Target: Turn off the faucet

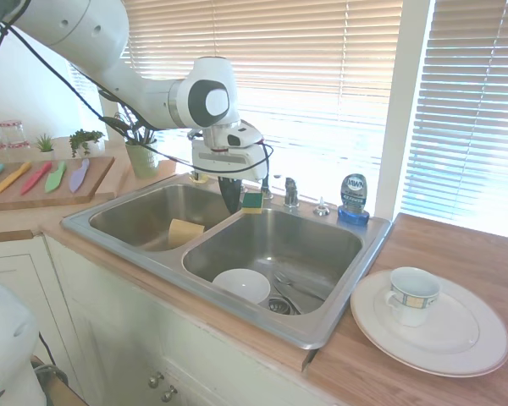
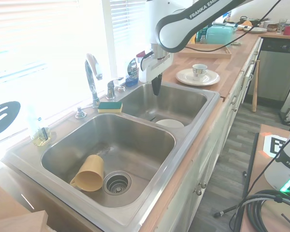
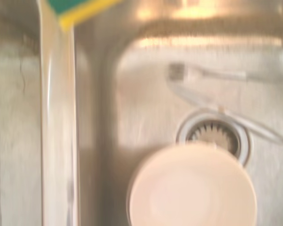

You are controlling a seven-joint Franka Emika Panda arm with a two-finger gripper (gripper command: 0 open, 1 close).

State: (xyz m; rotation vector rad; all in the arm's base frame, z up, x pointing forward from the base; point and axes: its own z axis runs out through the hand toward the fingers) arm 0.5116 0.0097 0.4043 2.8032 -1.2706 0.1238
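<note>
Still short of the tap handle

Right now the gripper (image 2: 156, 88) is hanging over one of the two basins of the sink (image 2: 193, 140), near the divider, pointing straight down, with nothing between its fingers. They are showing as one dark narrow shape in both outside views, so I am reading them as closed or nearly so, though the gap is too small to settle.

The faucet (image 2: 92, 77) is standing on the back ledge by the window, its thin arched spout rising tall and curving forward. Its short lever handle (image 2: 110, 87) is sitting on a separate post just beside the spout, and that is the part the task turns on. In the second outside view the handle is lying at about nine o'clock from the fingers, near but clearly apart, and a little toward the window. The post is standing upright, while the lever's own direction is too small to read. The spout is glaring against the window, so I cannot tell whether water is flowing.

A green and yellow sponge (image 2: 109, 106) is resting on the ledge below the handle, and a white bowl (image 3: 192, 186) is lying in the basin under the wrist, next to the drain (image 3: 213, 134). A yellow cup (image 2: 89, 173) is lying on its side in the other basin.

My judgement is that the approach is not yet finished; the fingers need to travel sideways toward the window ledge to reach the lever, keeping clear of the spout
</note>
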